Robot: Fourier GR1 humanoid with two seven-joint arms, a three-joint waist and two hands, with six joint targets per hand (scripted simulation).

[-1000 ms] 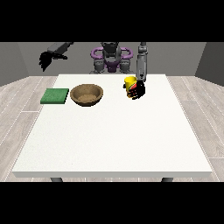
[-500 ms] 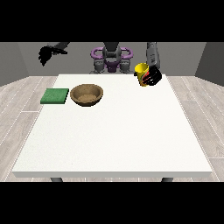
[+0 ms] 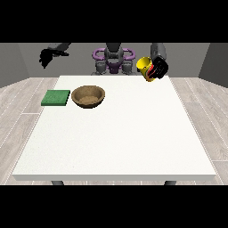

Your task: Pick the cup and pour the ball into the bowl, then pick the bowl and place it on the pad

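Front view: yellow cup is gripped in the hand at the view's right, lifted off the desk and tipped. The bowl sits well off toward the other hand, next to the green pad; can't tell that hand's fingers.

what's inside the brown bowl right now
The bowl shows only its own brown inside; no ball is in it. The yellow cup, held up by the hand at the view's right, hides its contents.

table front and right: open | obstacles: bowl, pad just beside, left rear
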